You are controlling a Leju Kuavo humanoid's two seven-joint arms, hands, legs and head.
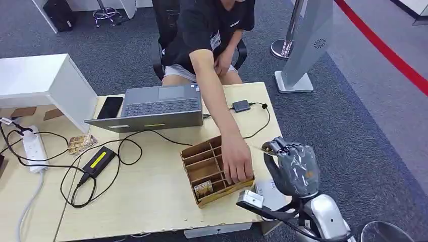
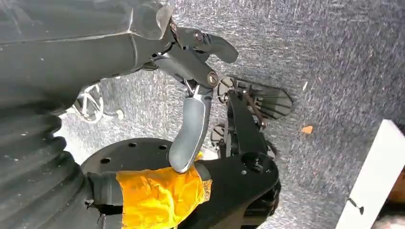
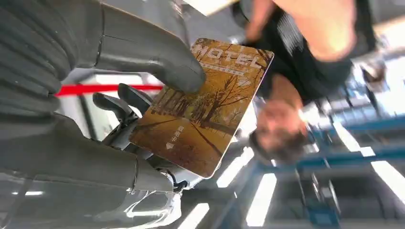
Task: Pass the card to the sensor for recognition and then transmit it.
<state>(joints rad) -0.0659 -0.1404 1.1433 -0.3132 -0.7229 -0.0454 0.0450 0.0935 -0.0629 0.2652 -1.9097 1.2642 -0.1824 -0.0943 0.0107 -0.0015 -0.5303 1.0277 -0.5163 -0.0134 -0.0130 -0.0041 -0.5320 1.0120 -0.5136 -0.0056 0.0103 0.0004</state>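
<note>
Closest thing up front is the right robot hand (image 3: pixel 119 95), pinching the card (image 3: pixel 203 107) btw thumb and the darker fingers (image 3: pixel 122 98) behind it. Card's brown/gold w/ a tree scene and "HOTEL" printed at one end, thumb pressed on its face. In the head view the same right robot hand (image 1: pixel 291 169) is held up off the right edge of the bench (image 1: pixel 151 201), fingers curled, only a thin edge of the card (image 1: pixel 266 149) poking out toward the person's hand.

A person in a black tee (image 1: pixel 212 25) sits on the far side of the bench, one arm stretched across it, hand (image 1: pixel 236 161) resting on the cardboard organizer box (image 1: pixel 214 171), which has several compartments. One front compartment has a similar gold card (image 1: pixel 203 189) in it. Just beside the box's near right corner there's a small grey device (image 1: pixel 251 198) at the bench edge, can't tell exactly what it is.

Further back: grey laptop (image 1: pixel 156 107), black phone (image 1: pixel 110 107) just left of it, small black box on a cable (image 1: pixel 241 106) to the right. Left side has a black power brick (image 1: pixel 99 160), white power strip (image 1: pixel 33 146) and tangled cables.

Left robot hand (image 2: pixel 191 71) hangs over grey carpet (image 2: pixel 334 57), fingers apart, holding nothing.
</note>
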